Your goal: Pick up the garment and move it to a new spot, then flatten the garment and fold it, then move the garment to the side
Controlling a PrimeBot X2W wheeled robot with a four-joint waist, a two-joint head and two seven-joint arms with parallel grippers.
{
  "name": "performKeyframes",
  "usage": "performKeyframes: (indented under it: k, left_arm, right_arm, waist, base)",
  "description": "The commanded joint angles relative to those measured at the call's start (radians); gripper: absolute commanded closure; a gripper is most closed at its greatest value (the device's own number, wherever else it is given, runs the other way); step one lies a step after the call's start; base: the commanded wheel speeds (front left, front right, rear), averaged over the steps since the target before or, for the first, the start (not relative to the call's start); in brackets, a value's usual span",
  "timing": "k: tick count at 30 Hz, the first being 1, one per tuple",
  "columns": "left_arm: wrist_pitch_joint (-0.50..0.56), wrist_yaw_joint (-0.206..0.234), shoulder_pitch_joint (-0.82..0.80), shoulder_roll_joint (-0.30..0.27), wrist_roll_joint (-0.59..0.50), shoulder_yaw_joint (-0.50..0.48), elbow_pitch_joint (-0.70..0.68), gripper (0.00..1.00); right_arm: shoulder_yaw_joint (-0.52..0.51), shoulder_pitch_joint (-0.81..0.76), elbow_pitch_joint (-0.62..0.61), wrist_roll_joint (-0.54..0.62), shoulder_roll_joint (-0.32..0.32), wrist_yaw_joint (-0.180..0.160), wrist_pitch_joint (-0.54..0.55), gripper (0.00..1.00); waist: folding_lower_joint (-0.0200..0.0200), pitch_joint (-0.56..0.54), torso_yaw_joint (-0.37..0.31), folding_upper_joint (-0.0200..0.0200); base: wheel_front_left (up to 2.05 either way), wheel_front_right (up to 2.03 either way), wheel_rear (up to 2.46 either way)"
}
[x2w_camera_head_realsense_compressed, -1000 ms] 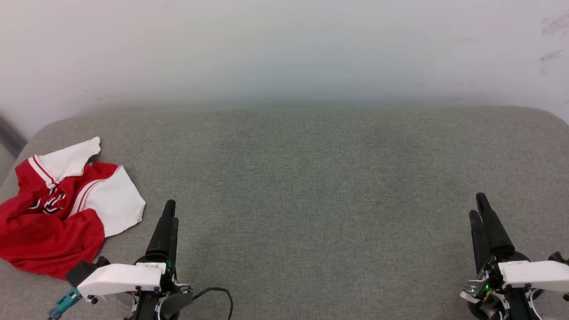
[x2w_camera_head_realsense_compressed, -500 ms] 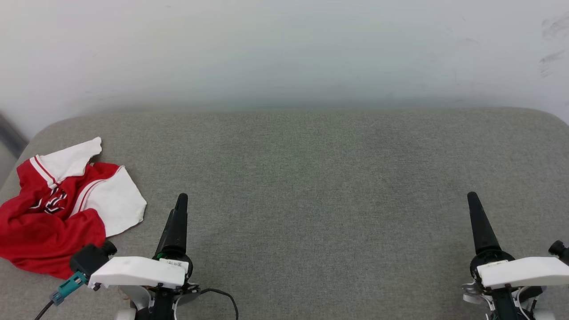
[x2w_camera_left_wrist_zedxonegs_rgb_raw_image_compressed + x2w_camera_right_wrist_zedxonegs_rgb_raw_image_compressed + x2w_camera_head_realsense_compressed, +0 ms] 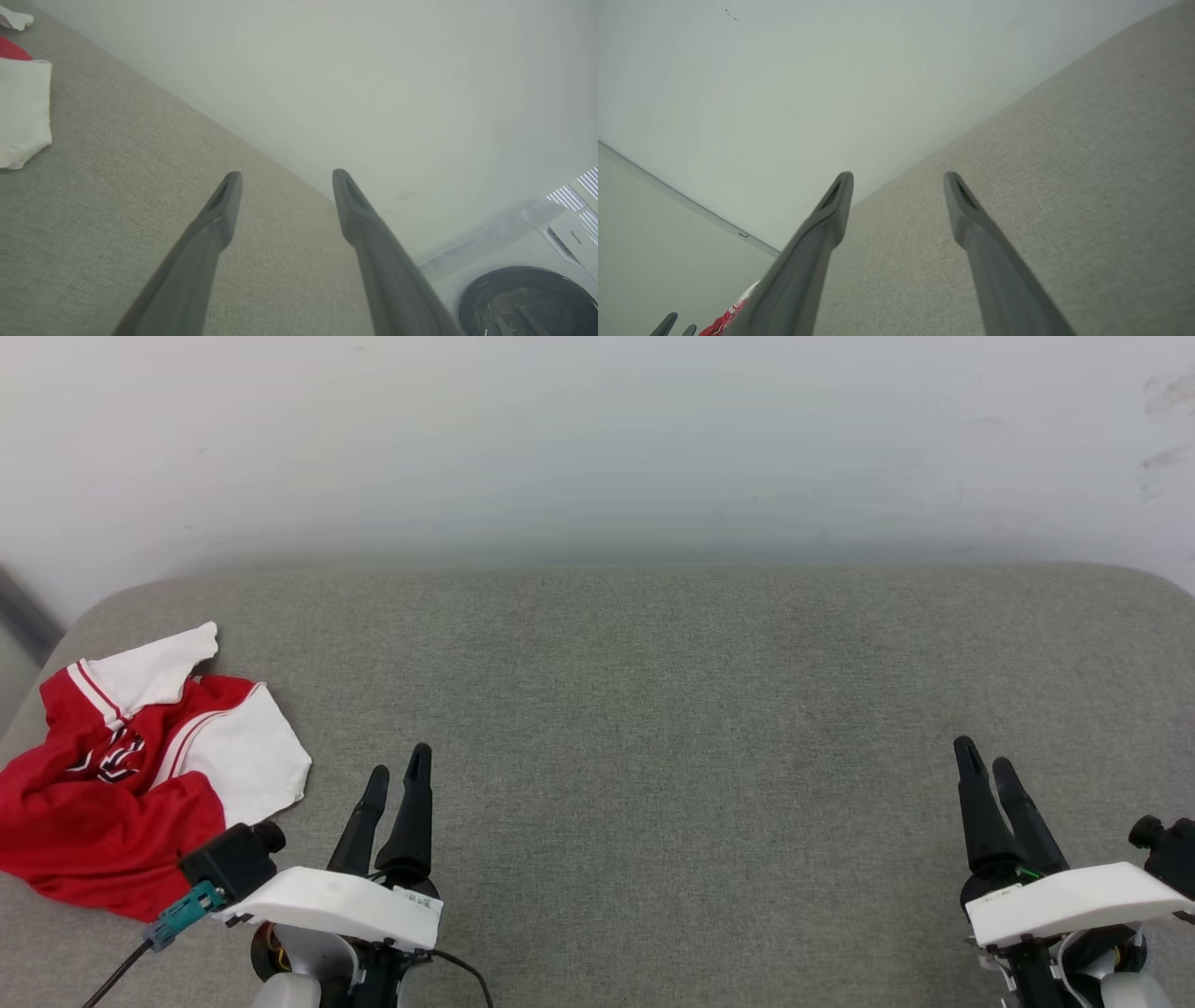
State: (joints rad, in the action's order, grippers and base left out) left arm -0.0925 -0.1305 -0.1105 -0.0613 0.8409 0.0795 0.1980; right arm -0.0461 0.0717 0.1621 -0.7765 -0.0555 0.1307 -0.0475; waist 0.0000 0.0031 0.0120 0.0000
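With both the left gripper (image 3: 396, 781) and right gripper (image 3: 986, 769) spread empty, the left should pinch a bunched red fold of the shirt (image 3: 103, 803).

A grey woven padded surface (image 3: 653, 709) spreads across the lower half of the head view, from 3 through 6 to 9 o'clock, its far corners rounded. Behind it, at 12 o'clock, stands a plain pale wall (image 3: 597, 439) that meets the surface's far edge. Faint dark scuff marks (image 3: 1162, 401) smudge the wall at 2 o'clock. A dark strip (image 3: 21, 616) slants along the edge at 9 o'clock. In the left wrist view a white washing machine (image 3: 495, 266) sits at 4 o'clock with its dark round door (image 3: 523, 298) at 5 o'clock, and pale slats (image 3: 586, 184) show at 3 o'clock. In the right wrist view a thin pale strip (image 3: 682, 198) crosses the wall at 8 o'clock, with tiny dark specks (image 3: 730, 10) at 11 o'clock.
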Motion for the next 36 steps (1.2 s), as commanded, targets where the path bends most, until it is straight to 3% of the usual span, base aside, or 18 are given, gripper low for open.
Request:
performKeyframes:
  k: [1, 17, 36]
  left_arm:
    - [-0.010, 0.000, -0.027, -0.007, -0.044, 0.005, -0.006, 0.00]
    - [-0.056, 0.007, -0.040, -0.013, -0.304, 0.025, 0.016, 0.00]
    - [-0.100, 0.024, -0.048, -0.018, -0.508, 0.049, 0.040, 0.00]
  right_arm:
    - [0.002, 0.014, -0.018, 0.036, 0.001, 0.000, 0.000, 0.00]
    - [-0.013, 0.002, -0.056, 0.276, 0.005, 0.000, -0.005, 0.00]
    - [-0.035, -0.012, -0.079, 0.458, 0.005, 0.000, 0.010, 0.00]
  waist:
    - [0.0000, 0.000, 0.000, 0.0000]
    - [0.0000, 0.002, 0.005, 0.0000]
    - [0.0000, 0.002, 0.010, 0.0000]
  base:
    - [0.00, 0.00, 0.00]
    - [0.00, 0.00, 0.00]
    - [0.00, 0.00, 0.00]
